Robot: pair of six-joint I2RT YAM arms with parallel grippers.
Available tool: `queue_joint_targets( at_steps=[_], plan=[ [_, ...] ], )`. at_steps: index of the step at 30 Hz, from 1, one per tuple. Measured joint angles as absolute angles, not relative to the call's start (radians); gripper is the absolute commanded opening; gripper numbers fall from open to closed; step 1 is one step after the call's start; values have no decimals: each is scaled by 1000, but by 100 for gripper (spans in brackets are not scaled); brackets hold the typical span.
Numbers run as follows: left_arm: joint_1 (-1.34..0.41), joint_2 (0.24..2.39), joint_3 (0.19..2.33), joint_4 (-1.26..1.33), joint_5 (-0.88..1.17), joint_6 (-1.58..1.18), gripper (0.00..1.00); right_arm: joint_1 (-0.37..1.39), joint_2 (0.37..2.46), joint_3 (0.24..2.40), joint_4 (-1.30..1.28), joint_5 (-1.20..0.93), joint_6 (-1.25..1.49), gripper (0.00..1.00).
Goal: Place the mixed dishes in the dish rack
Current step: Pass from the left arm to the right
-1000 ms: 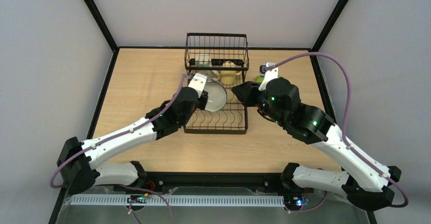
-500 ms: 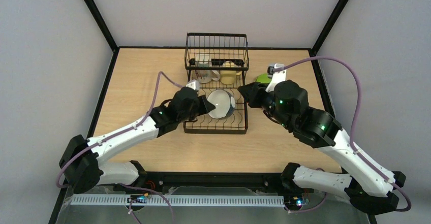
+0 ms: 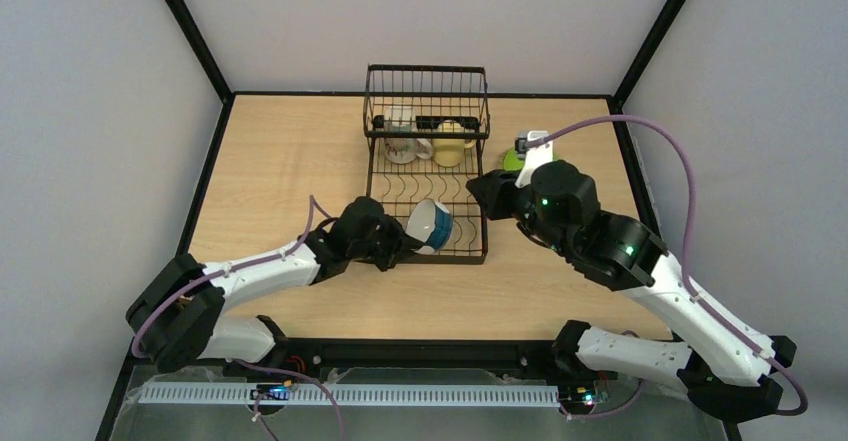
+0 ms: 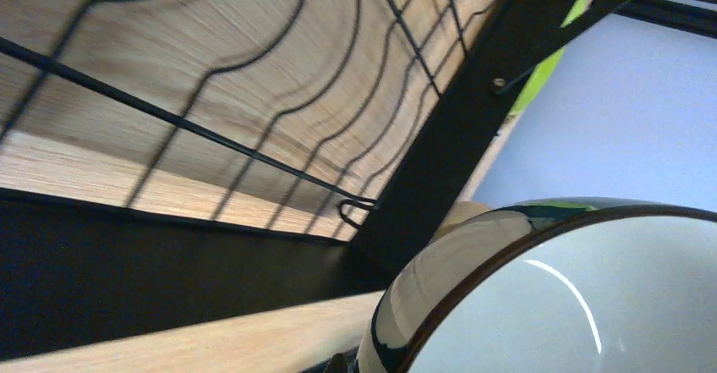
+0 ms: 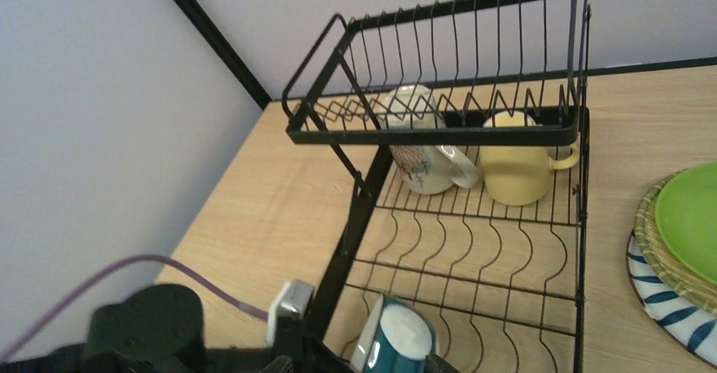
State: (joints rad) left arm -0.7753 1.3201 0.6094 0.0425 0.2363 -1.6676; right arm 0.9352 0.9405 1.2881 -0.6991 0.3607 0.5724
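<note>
My left gripper is shut on the rim of the blue-patterned mug, which is tipped on its side over the front middle of the black wire dish rack. The mug's mouth fills the lower right of the left wrist view, and its base faces the right wrist camera. A white printed mug and a pale yellow mug stand under the raised basket. My right gripper hovers open at the rack's right side, holding nothing. The lime green plate tops a stack with a tan plate and a striped plate.
The plate stack lies on the table right of the rack, mostly hidden by my right arm in the top view. The raised basket overhangs the rack's back. Curved dividers line the rack floor. Black frame posts stand at the table's back corners.
My left arm has drawn back toward the near edge, carrying the blue-patterned mug from the rack's middle to its front middle and tipping it. The right arm has barely shifted.
</note>
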Motion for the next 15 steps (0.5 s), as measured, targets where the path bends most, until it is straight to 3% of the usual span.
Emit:
queue_joint_targets(
  at_steps=[11,15],
  plan=[
    [-771,1349,675,104,273,-1702,2,935,1029,1282,-758,296,491,88],
    [-764,1413,848,-27,255,-1531,2,935,1064,1282,-782,281,466,88]
  ],
)
